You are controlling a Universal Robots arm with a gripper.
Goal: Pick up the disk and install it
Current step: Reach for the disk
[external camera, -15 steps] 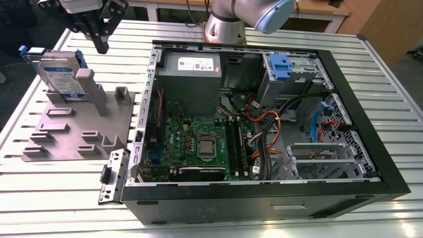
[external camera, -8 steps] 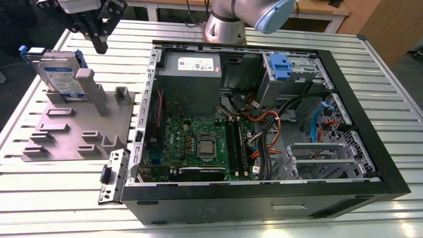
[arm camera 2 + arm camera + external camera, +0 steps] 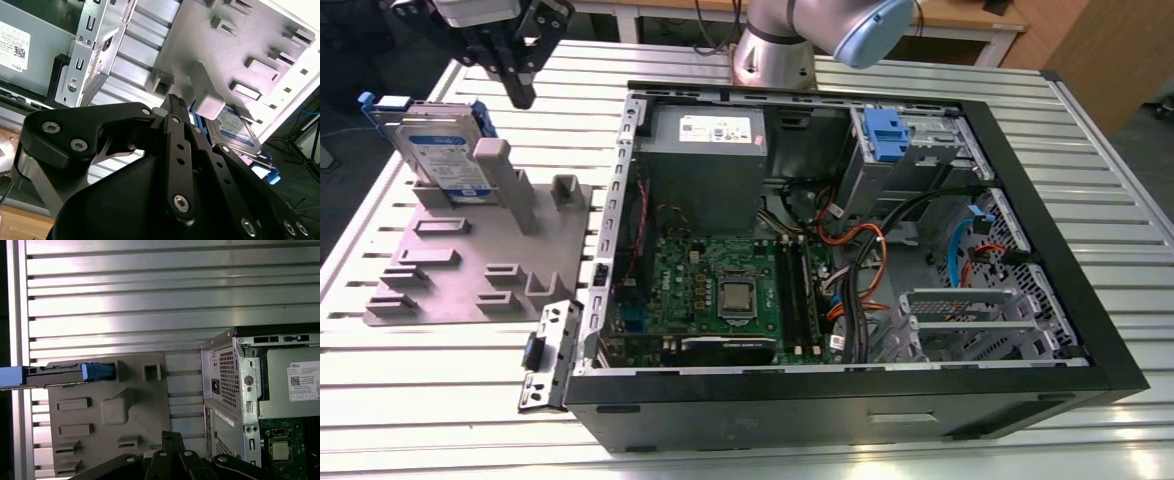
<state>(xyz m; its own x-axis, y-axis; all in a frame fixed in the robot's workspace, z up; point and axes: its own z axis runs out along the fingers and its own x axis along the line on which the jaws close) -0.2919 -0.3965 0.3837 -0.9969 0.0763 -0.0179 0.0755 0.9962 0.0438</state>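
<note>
Silver-grey disk point(image 3: 443, 158) with blue rails is stood on edge on the grey plate point(image 3: 454, 290), propped against a tall peg point(image 3: 500, 180). Gripper point(image 3: 520, 97) is hung higher up, off to one side of it, jaws pinched together, nothing gripped.

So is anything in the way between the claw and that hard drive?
Partly. The tall peg of the grey plate stands beside the disk, on the side facing the gripper. The disk's top edge looks free.

The disk point(image 3: 236, 130) lies partly hidden behind the pincer point(image 3: 175, 101).
</note>
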